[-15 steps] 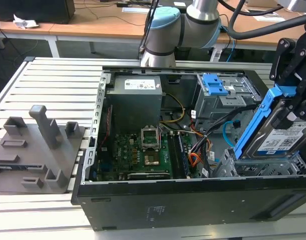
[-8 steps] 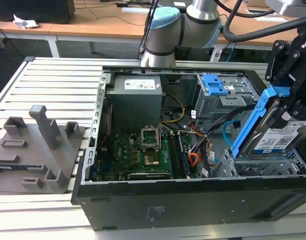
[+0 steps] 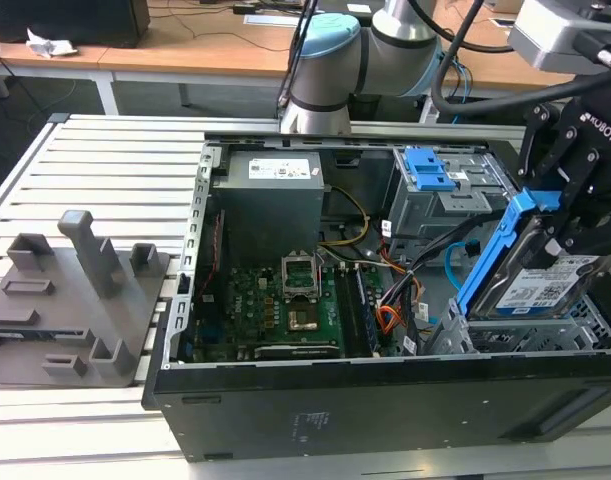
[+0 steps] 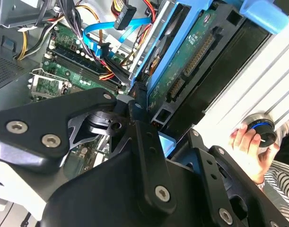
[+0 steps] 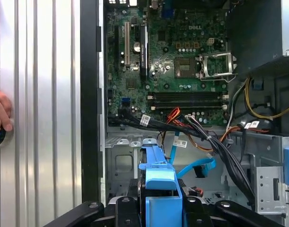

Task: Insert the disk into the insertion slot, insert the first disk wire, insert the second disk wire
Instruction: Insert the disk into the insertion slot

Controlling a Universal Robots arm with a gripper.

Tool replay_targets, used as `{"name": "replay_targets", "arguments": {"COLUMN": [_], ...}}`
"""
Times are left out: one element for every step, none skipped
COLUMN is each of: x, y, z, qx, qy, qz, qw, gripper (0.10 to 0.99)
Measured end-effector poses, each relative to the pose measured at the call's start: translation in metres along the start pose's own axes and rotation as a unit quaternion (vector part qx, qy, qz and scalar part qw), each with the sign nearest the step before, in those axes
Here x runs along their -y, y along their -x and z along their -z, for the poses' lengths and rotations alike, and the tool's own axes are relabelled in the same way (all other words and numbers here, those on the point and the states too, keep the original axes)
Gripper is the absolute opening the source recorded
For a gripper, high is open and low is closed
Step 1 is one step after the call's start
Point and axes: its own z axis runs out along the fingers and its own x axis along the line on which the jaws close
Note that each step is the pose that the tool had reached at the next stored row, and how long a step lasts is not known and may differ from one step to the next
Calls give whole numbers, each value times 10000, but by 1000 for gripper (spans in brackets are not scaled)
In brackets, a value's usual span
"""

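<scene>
**Q:** Where is the disk?

**A:** The disk (image 3: 541, 287), a silver drive with a white-and-blue label framed by a blue caddy (image 3: 492, 262), is at the exterior view's right end of an open computer case (image 3: 385, 405). It is steeply tilted, with its upper end leaning toward the exterior view's right. Its lower end is down at the insertion slot (image 3: 525, 335), a grey perforated metal cage. I cannot tell whether it has entered the mouth.

**Q:** What holds it?

**A:** The black gripper (image 3: 557, 228) is clamped on the upper part of the disk. In the second wrist view the black fingers (image 4: 145, 142) are in front, and beyond them the disk shows its underside, a green circuit board.

**Q:** What lies around it?

**A:** In the first wrist view a light blue cable (image 5: 196, 168) and a black wire bundle (image 5: 205, 137) hang loose just beside the caddy. Behind the slot stands a taller grey cage (image 3: 425, 215) topped by a blue latch (image 3: 430, 168). A green motherboard (image 3: 275, 300) lies on the case floor, with a grey power supply (image 3: 270, 200) behind it. The case rests on a slatted aluminium table (image 3: 115, 170). A grey moulded fixture (image 3: 75, 300) sits on the table, well apart toward the exterior view's left. In the second wrist view, a person's hand (image 4: 246, 146) touches a blue-ringed knob (image 4: 259, 128).
</scene>
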Motion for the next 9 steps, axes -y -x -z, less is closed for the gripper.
{"name": "replay_targets", "arguments": {"x": [1, 2, 3, 4, 5, 5, 6, 6, 7], "y": [0, 0, 0, 0, 0, 0, 0, 1, 0], "z": [-25, -53, -80, -107, -122, -135, -153, -166, -174], "qx": [0, 0, 0, 0, 0, 0, 0, 0, 0], "qy": [0, 0, 0, 0, 0, 0, 0, 0, 0], "qz": [0, 0, 0, 0, 0, 0, 0, 0, 0], "qw": [10000, 10000, 10000, 10000, 10000, 10000, 10000, 10000, 10000], "gripper": [365, 365, 365, 365, 365, 365, 365, 365, 365]}}
